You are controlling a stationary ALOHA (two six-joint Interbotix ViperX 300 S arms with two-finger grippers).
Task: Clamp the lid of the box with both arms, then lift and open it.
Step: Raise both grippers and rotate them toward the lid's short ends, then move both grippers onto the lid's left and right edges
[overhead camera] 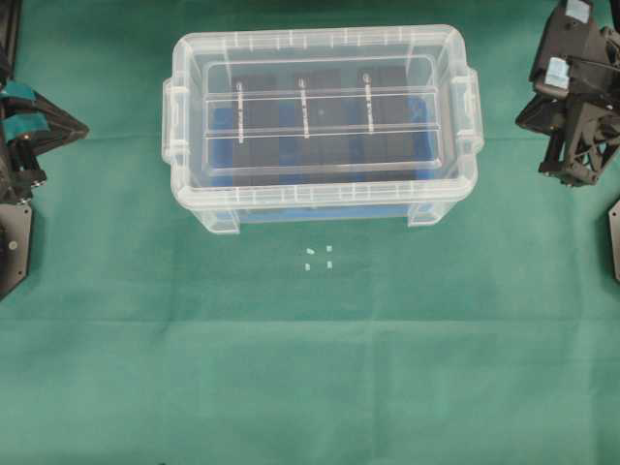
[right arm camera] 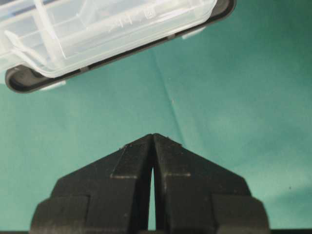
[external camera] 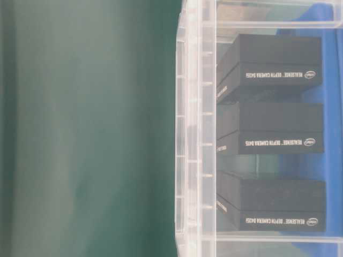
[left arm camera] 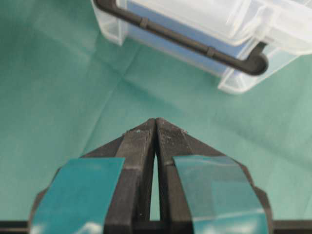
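While the lid [overhead camera: 320,102] sits seated on the box [overhead camera: 320,203], nothing of the task looks begun. The box stands toward the far edge of the worktop [overhead camera: 310,387], about midway between its left and right edges, long side facing the near edge. Through the clear plastic the overhead view shows three black packs [overhead camera: 315,97] in a row on a blue liner [overhead camera: 418,116]; the table-level view shows the same packs stacked against the box wall with white print on their sides.

The left gripper [left arm camera: 155,127] rests near the left edge of the worktop, well apart from the box, its teal-taped fingers [left arm camera: 139,146] pressed together with nothing between them. The right gripper [right arm camera: 152,141] waits near the right edge, also well apart from the box, fingers meeting at the tips and holding nothing. Each wrist view sees the box only at the top of its frame, across bare green cloth.

A few small pale scraps [overhead camera: 318,258] lie on the cloth just in front of the box.

Judging from this, every step is left: both grippers must spread, reach the lid's two short ends, clamp the rim there, then raise it together clear of the box.
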